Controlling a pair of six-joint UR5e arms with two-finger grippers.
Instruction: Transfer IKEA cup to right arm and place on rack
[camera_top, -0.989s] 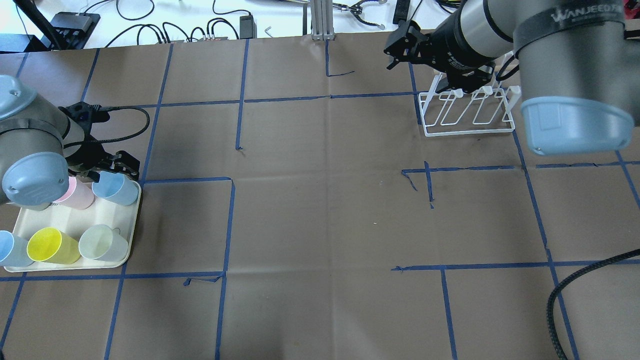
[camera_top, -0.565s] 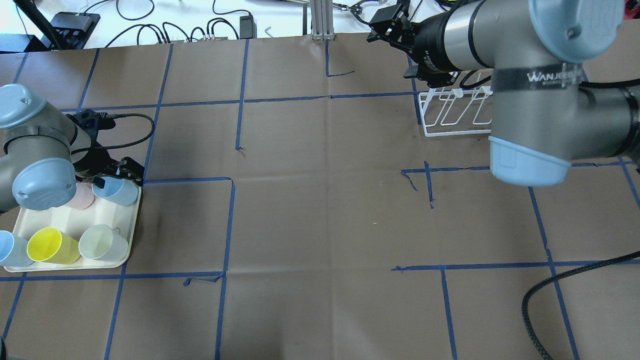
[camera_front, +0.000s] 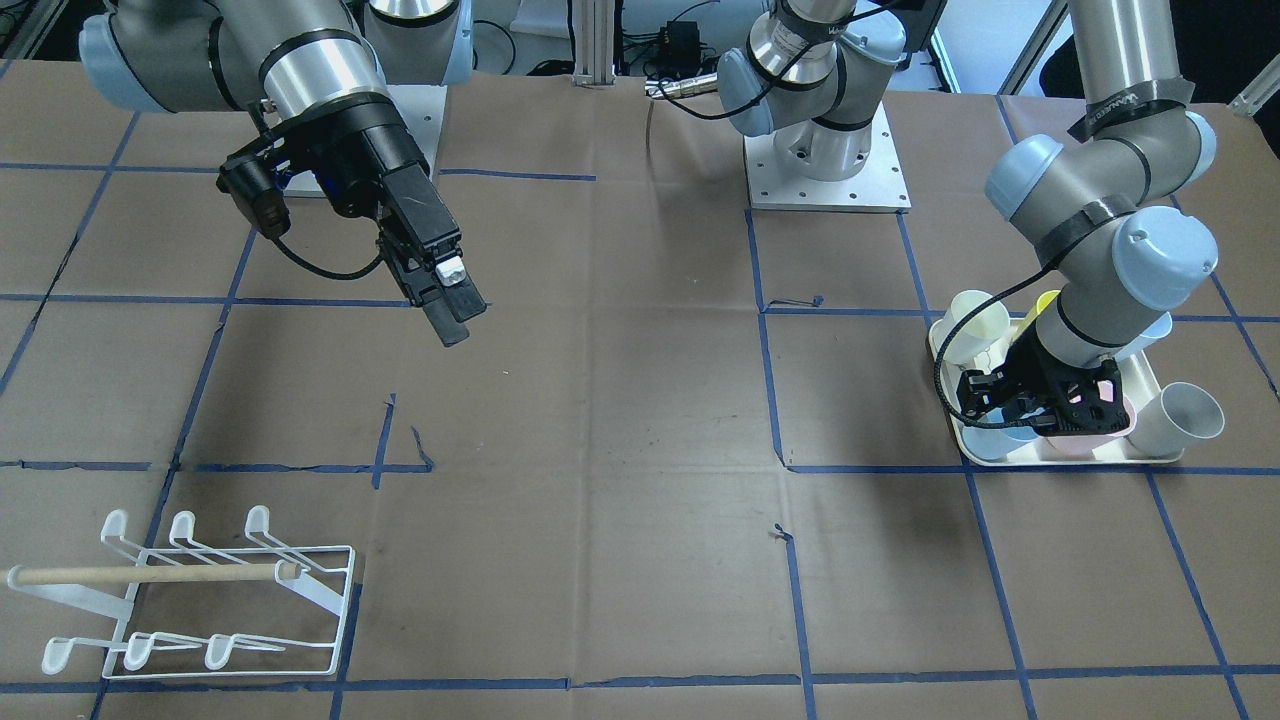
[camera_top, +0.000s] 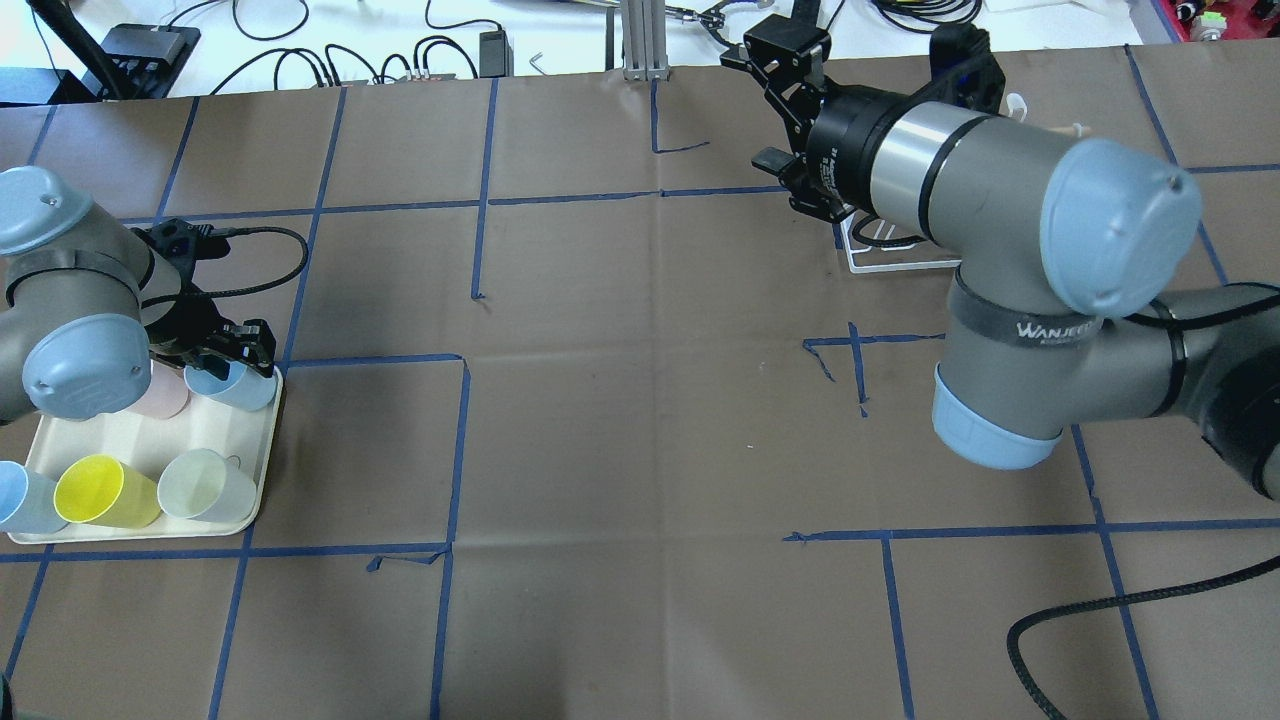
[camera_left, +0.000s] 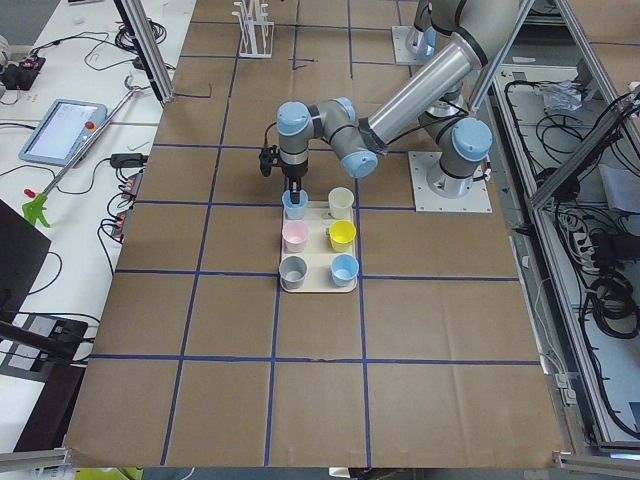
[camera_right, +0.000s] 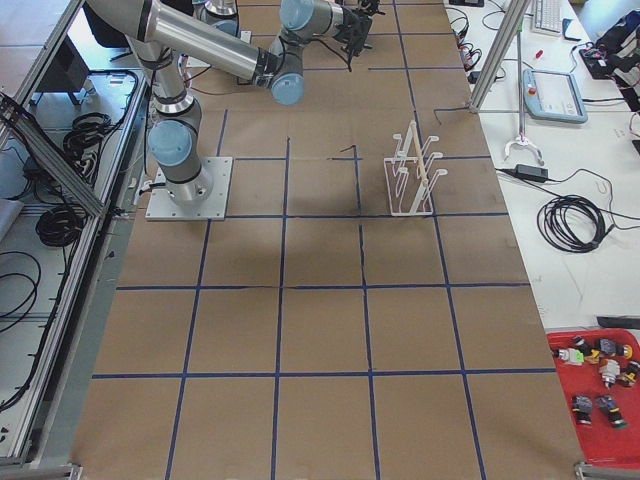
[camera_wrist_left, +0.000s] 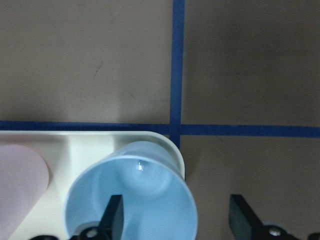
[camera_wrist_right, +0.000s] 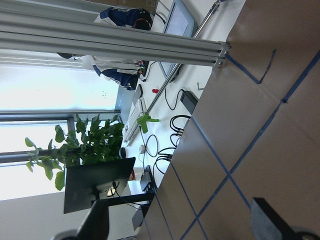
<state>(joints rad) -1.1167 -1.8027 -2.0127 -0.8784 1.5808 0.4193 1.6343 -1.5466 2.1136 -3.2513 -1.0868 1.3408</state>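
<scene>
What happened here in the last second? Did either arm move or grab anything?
The right arm swung round, drawing the open, empty right gripper away from over the rack. The left gripper sank lower over the light blue cup, one finger inside its rim, not closed. Nothing was grasped or released. The tray, the other cups and the rack stayed put.

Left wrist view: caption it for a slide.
Left gripper open, one finger inside the blue cup at a corner of the cream tray, one outside.
</scene>
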